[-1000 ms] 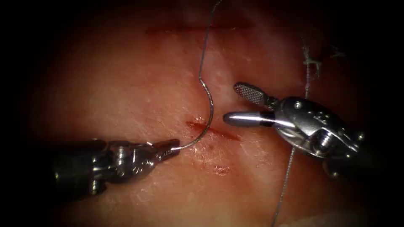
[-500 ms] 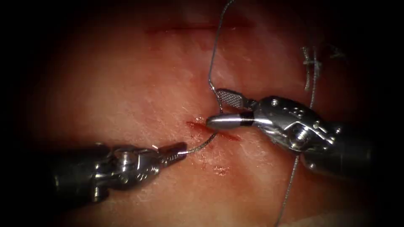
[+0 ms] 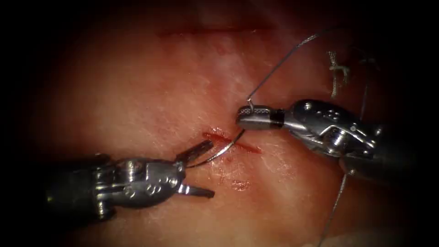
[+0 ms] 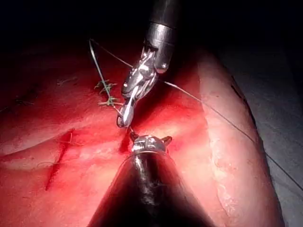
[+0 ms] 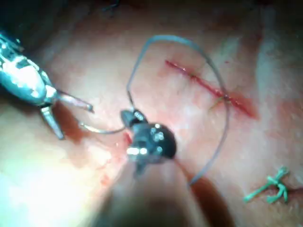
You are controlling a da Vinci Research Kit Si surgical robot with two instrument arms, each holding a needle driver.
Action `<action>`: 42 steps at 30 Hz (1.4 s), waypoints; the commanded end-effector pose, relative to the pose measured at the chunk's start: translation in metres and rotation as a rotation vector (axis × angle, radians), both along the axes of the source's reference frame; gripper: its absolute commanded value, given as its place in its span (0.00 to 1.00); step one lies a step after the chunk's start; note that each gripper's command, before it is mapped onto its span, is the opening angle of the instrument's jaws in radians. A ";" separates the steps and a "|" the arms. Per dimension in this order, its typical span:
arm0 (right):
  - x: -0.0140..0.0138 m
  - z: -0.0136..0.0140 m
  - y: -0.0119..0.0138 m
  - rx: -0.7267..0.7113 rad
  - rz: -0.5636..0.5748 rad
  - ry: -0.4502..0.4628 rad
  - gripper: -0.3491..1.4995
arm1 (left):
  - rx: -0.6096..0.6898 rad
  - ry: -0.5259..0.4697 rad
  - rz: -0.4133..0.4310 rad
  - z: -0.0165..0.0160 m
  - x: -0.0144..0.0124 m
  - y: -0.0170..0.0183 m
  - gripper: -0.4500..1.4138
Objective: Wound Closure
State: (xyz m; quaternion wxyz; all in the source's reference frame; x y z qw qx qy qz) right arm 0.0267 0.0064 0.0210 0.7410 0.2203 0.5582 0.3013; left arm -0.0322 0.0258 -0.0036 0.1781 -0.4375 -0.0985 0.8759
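Holding the needle: the right tool point(image 3: 244, 117), whose jaws are clamped on the needle point(image 3: 224, 148) near its swaged end, where the thread joins.
Left tool: the left tool point(image 3: 201, 168) lies left of the cut, its jaws spread apart and empty; one jaw points up toward the needle, the other down and to the right.
Change: one second ago the needle was gripped by the left tool at its tip end while the right jaws stood apart beside it; the needle has since been taken over by the right tool and let go by the left.
Needle: it curves from the right jaws down and leftward across the cut point(image 3: 231, 142), its free tip ending between the left jaws; whether it is in the tissue cannot be told.
Thread: the thread point(image 3: 279, 64) rises from the right jaws and arcs up to the right, and a further run drops past the right shaft.
Tissue: the tissue point(image 3: 137, 91) bears the short red cut at centre, with red fluid point(image 3: 240, 185) spotted just below it.
Knot: a tied knot point(image 3: 337, 68) with cut ends sits well right of the cut, above the right tool.
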 end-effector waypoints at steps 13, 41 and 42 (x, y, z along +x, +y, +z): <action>0.0002 -0.0018 0.0002 -0.317 -0.185 0.130 0.00 | 0.380 -0.107 -0.140 0.0017 -0.0005 0.0035 0.82; 0.0010 -0.0060 -0.0005 -0.860 -0.323 0.288 0.00 | 0.552 -0.045 -0.169 0.0061 -0.0015 0.0047 0.47; 0.0010 -0.0061 -0.0006 -0.860 -0.325 0.291 0.00 | 0.552 -0.045 -0.169 0.0061 -0.0015 0.0047 0.47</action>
